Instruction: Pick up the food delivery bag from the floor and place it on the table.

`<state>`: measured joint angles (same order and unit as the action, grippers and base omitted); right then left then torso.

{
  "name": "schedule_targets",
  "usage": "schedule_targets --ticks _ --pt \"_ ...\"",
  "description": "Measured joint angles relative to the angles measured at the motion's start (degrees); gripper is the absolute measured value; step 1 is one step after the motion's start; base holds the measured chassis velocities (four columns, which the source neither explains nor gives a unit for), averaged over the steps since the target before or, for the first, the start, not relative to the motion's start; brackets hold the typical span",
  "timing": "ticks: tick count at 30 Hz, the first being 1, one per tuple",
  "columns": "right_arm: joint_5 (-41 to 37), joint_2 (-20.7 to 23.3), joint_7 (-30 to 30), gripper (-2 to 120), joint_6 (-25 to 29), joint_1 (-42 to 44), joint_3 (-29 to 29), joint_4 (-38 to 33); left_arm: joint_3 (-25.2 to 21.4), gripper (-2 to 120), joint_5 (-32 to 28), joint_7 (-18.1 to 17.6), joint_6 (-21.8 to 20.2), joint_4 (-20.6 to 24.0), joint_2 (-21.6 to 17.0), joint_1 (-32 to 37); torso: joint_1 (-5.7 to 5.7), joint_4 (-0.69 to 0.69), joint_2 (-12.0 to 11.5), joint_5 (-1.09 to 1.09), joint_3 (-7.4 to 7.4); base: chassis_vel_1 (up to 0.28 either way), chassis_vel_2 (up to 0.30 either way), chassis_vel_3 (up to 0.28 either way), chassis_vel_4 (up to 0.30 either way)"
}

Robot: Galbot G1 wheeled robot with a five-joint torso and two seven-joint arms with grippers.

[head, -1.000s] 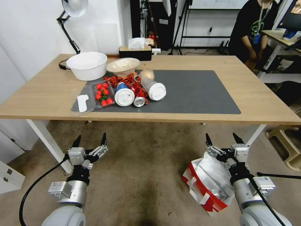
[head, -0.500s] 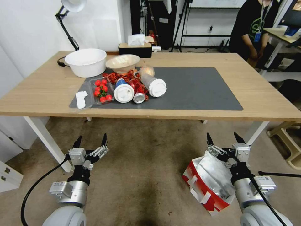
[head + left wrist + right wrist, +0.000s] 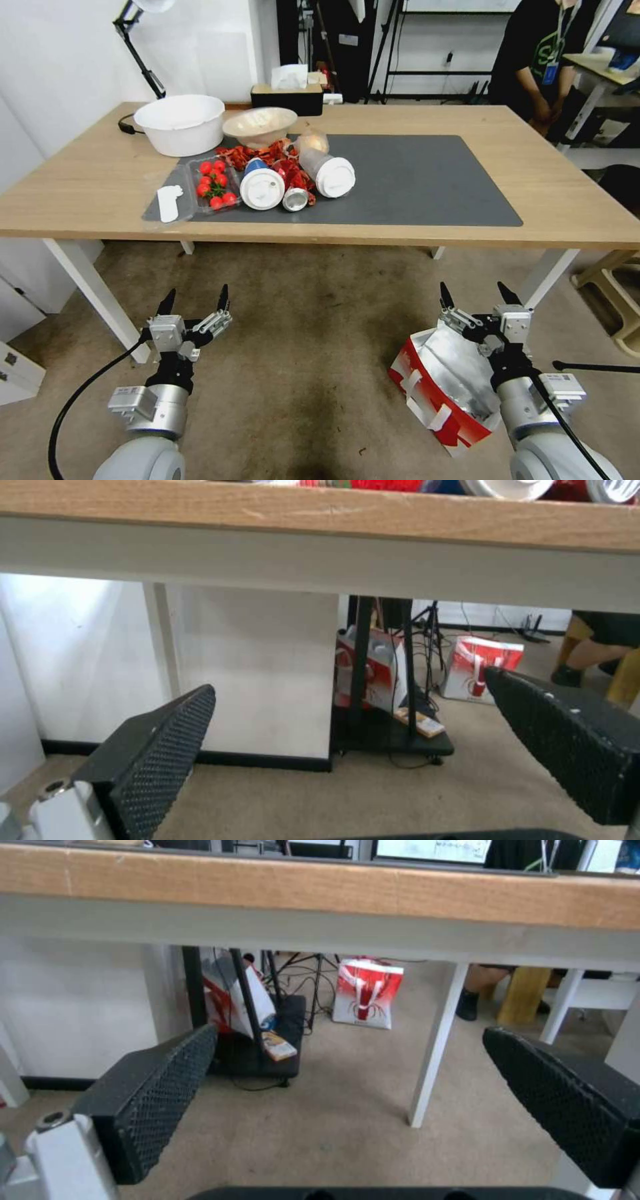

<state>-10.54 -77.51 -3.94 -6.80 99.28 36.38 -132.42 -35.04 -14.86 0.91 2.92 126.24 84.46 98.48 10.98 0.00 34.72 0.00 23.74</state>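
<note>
The food delivery bag [image 3: 440, 387], white with red sides and a foil lining, lies tilted on the floor [image 3: 313, 347] at the lower right, its mouth open upward. My right gripper [image 3: 475, 293] is open and hangs over the bag's far rim; I cannot tell whether it touches the bag. Its wrist view shows both pads spread wide [image 3: 350, 1032] below the table edge [image 3: 320, 885]. My left gripper [image 3: 195, 295] is open over bare carpet at the lower left, holding nothing. The table [image 3: 567, 200] with its dark grey mat [image 3: 427, 180] stands just ahead.
On the mat's left part lie a white bowl [image 3: 179, 122], a tomato tray [image 3: 213, 187], cups [image 3: 261, 189] and wrappers. White table legs [image 3: 87, 287] [image 3: 543, 277] stand on either side. Another red-and-white bag [image 3: 367, 992] stands far back under the table. A person [image 3: 540, 60] sits behind the table.
The whole head view has shifted slightly, so the camera moved. Both grippers stay open and the bag lies where it was.
</note>
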Motion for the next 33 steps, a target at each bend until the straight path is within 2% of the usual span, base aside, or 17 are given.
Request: schedule_targets --ticks 15,33 --pt "0.00 0.11 0.10 100 0.37 0.06 0.03 0.09 0.01 100 0.70 0.15 1.31 -0.43 -0.13 0.55 -1.73 0.00 -4.36 0.00 -2.62 0.000 0.000 0.000 0.000" --pt "0.00 0.13 0.13 100 0.47 -0.34 -0.05 0.70 0.09 100 0.90 0.53 1.70 -1.11 -0.40 0.37 -3.11 0.00 -8.22 0.00 -5.11 0.000 0.000 0.000 0.000"
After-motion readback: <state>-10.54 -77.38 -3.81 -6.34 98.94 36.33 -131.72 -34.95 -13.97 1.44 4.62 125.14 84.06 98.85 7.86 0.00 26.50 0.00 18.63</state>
